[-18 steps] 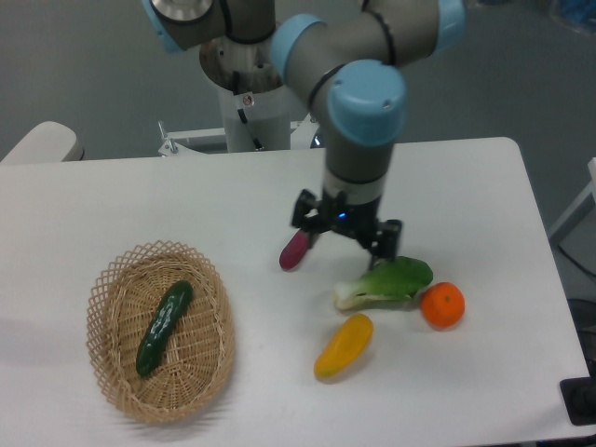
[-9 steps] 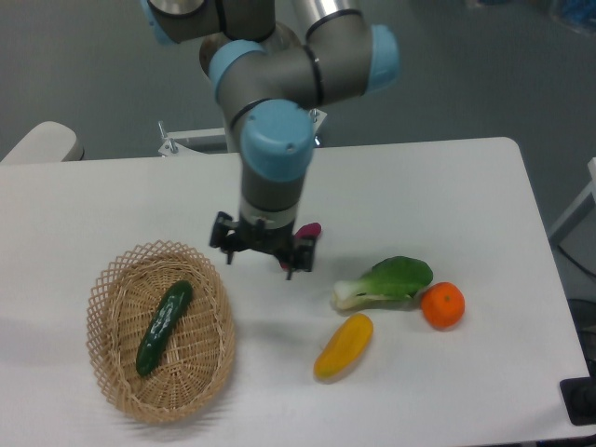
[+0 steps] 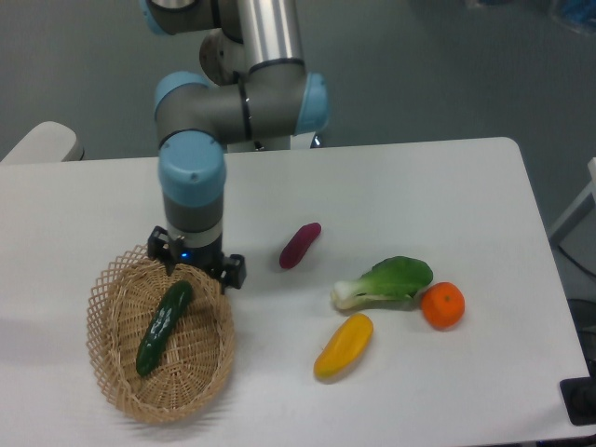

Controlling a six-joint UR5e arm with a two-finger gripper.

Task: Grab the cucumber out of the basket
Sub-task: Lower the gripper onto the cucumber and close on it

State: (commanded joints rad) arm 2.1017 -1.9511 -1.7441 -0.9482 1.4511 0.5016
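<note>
A glossy dark green cucumber (image 3: 164,327) lies diagonally inside the oval tan wicker basket (image 3: 116,389).

Silver-grey tubular arm (image 3: 265,37) with light blue joint caps, ending in a black end effector (image 3: 197,264).

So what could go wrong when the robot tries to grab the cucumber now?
The gripper hangs over the upper end of the cucumber, not its middle, so a grab there might let the long cucumber tip or slip out. The cucumber also lies slanted, so the fingers may not line up across it. And the gripper is close to the basket rim, so it could bump or snag the weave going down.
</note>
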